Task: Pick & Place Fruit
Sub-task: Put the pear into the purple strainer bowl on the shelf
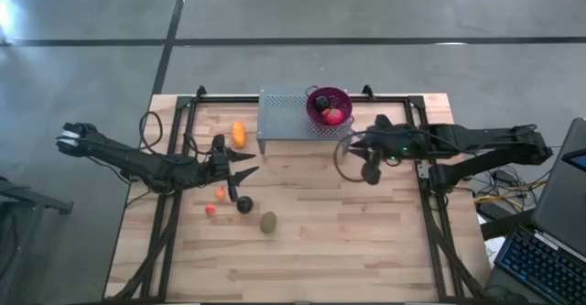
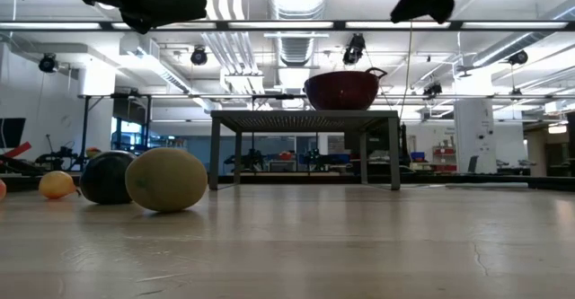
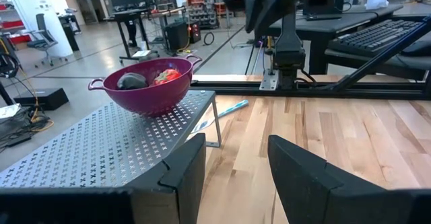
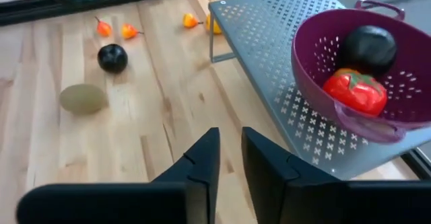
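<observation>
On the wooden table lie an elongated orange fruit (image 1: 239, 134), a small orange ball (image 1: 221, 192), a small red ball (image 1: 210, 210), a near-black round (image 1: 244, 204) and a brown-green oval (image 1: 267, 222). A purple perforated bowl (image 1: 328, 106) stands on a grey perforated stand (image 1: 279, 117) and holds a second black round (image 4: 369, 46) and a red fruit (image 4: 355, 93). My left gripper (image 1: 252, 165) is open, held above the table between the orange fruit and the black round. My right gripper (image 1: 371, 172) hovers right of the stand with a narrow gap between its fingers (image 4: 230, 135).
A thin pale utensil (image 3: 229, 108) lies on the table under the stand's edge. A cable loop (image 1: 346, 149) hangs by the right gripper. Black frame rails (image 1: 430, 213) run along the table's sides. A keyboard (image 1: 540, 264) sits off the right edge. Bare wood spans most of the near half.
</observation>
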Tool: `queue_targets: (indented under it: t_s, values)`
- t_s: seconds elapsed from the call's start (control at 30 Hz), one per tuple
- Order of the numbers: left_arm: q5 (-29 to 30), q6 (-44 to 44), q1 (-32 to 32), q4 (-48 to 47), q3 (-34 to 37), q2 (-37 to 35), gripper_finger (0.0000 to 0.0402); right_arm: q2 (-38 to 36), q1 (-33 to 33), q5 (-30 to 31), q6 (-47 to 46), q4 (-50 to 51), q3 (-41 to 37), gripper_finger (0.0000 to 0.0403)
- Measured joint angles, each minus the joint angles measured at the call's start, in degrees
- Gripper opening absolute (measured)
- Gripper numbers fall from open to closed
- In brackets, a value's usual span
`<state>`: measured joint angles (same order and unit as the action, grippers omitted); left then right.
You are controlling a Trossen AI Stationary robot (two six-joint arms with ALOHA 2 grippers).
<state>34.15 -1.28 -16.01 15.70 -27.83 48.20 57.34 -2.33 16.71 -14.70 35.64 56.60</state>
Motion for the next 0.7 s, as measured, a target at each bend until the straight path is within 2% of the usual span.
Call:
queue_targets:
  t_s: [0.47,0.7]
  values:
    - [0.00,0.00,0.00,-0.02,0.00,0.01,0.0168,-19.14,-0.45,0.49,1.96,-9.88,-17.33,0.0012]
    - [-0.02,0.00,0.02,-0.07,0.00,0.01,0.0168,-26.48,-0.43,1.55,2.91,-13.04,-25.21,0.0008]
